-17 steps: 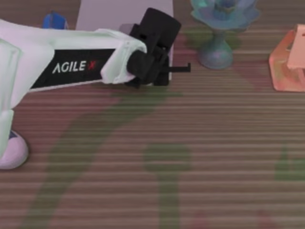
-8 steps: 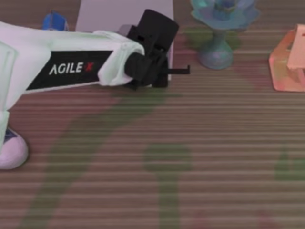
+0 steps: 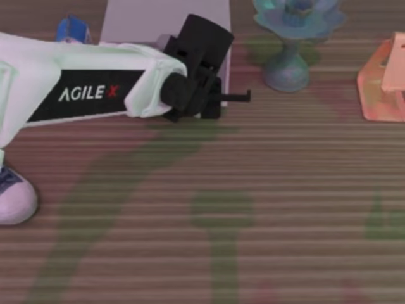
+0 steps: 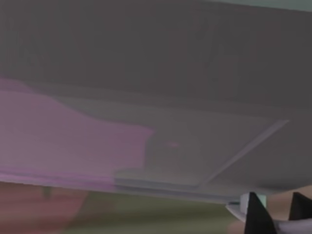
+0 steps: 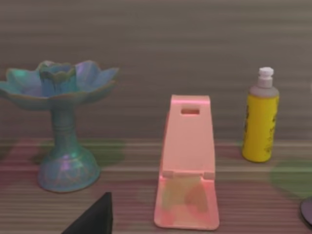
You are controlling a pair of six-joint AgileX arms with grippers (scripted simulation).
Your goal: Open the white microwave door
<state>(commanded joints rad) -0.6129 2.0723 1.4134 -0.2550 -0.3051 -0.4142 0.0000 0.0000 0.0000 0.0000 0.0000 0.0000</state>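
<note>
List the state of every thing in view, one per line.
Microwave: at the table's far edge, upright.
Microwave door: cannot tell how far open.
Left gripper: at the microwave's front.
Lotus stand: upright.
Pink phone stand: upright.
Yellow bottle: upright, capped.

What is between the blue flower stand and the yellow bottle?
In the right wrist view, a pink phone stand sits on the table between the blue flower stand and the yellow bottle.
</note>
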